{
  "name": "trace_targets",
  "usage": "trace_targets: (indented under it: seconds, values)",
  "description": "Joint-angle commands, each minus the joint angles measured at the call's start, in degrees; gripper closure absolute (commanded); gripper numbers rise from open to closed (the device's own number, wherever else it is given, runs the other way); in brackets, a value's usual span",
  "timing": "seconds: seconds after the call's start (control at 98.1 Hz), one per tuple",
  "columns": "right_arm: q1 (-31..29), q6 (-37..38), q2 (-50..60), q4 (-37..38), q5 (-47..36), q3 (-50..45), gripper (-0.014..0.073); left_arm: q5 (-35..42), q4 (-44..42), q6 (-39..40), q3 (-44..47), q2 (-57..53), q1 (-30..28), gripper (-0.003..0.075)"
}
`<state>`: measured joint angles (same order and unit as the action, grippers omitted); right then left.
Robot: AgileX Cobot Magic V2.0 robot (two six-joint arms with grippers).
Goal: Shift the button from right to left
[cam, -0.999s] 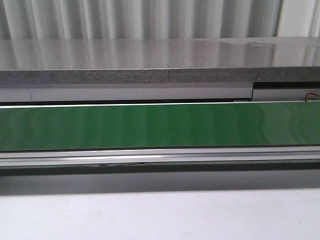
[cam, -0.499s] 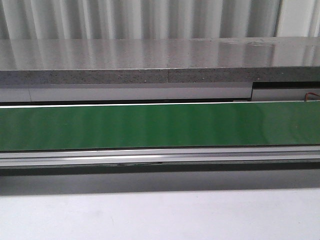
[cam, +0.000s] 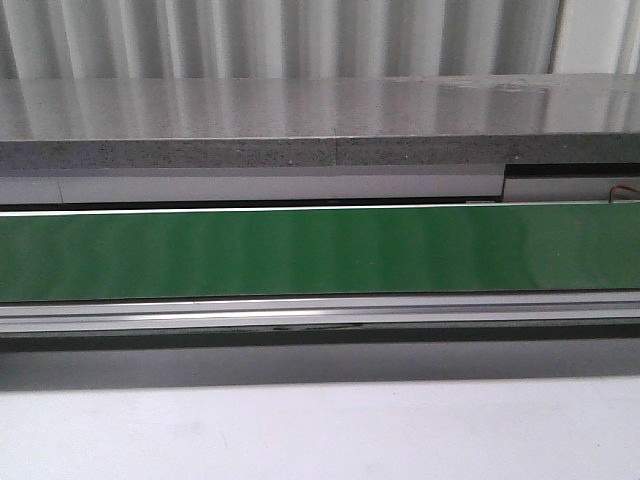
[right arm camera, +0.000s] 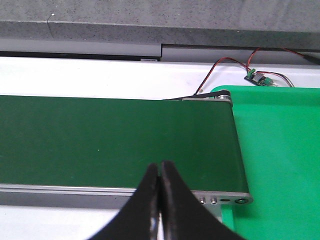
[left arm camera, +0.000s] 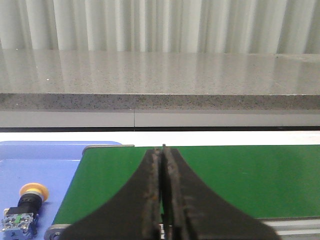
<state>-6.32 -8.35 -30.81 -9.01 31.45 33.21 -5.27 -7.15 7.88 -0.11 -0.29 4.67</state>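
At the left end of the belt [left arm camera: 200, 180], on the blue tray [left arm camera: 45, 160] just past the roller, lies the button [left arm camera: 25, 207] — on its side, its orange-yellow cap [left arm camera: 33, 190] toward the far edge of the worktop and its blocky grey base [left arm camera: 17, 222] toward the near edge, a black neck between them. It already rests on the left side, so the move looks done or nearly so. I judge it light, rigid and hard plastic; the round cap would slip and roll between pads, so the flat-sided base is the better place to take hold, jaws across its flat faces. The left gripper [left arm camera: 163, 200] hovers over the belt beside the tray, fingers pressed together and holding nothing. The right gripper [right arm camera: 160, 200] hangs near the belt's right end, likewise closed and empty, with the green mat [right arm camera: 275, 165] beyond it — no button shows there. The front view shows only bare belt.
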Motion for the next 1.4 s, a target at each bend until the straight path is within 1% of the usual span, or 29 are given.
trace_targets:
  seconds: [0.0, 0.581, 0.673, 0.785, 0.927, 1.111, 1.274, 1.386]
  values:
    - [0.05, -0.46, -0.1, -0.07, -3.82, 1.53, 0.0661, 4.9, 0.44, 0.51, 1.4, -1.94, 0.36, 0.074]
    - [0.05, -0.46, -0.1, -0.01, -3.81, 1.53, 0.0661, 4.9, 0.44, 0.51, 1.4, -1.94, 0.36, 0.074]
    - [0.3, -0.46, 0.03, -0.01, -4.63, 1.47, 0.0661, 4.9, 0.44, 0.51, 1.4, -1.94, 0.36, 0.074]
    - [1.95, -0.41, 1.67, 2.27, -7.79, 0.3, 0.0661, 4.9, 0.44, 0.51, 1.4, -1.94, 0.36, 0.074]
    - [4.3, -0.41, 7.58, 4.49, -14.37, -5.22, 0.0661, 4.9, 0.44, 0.51, 1.4, -1.94, 0.36, 0.074]
    - [4.36, 1.04, 17.27, 4.61, -23.84, -15.71, 0.0661, 4.9, 0.44, 0.51, 1.4, -1.94, 0.36, 0.074]
    - [4.36, 1.41, 26.3, 4.61, -28.2, -24.41, 0.0661, 4.9, 0.44, 0.51, 1.4, -1.94, 0.36, 0.074]
    - [4.36, 4.94, 30.92, 6.83, -29.68, -28.83, 0.0661, 4.9, 0.44, 0.51, 1.4, -1.94, 0.36, 0.074]
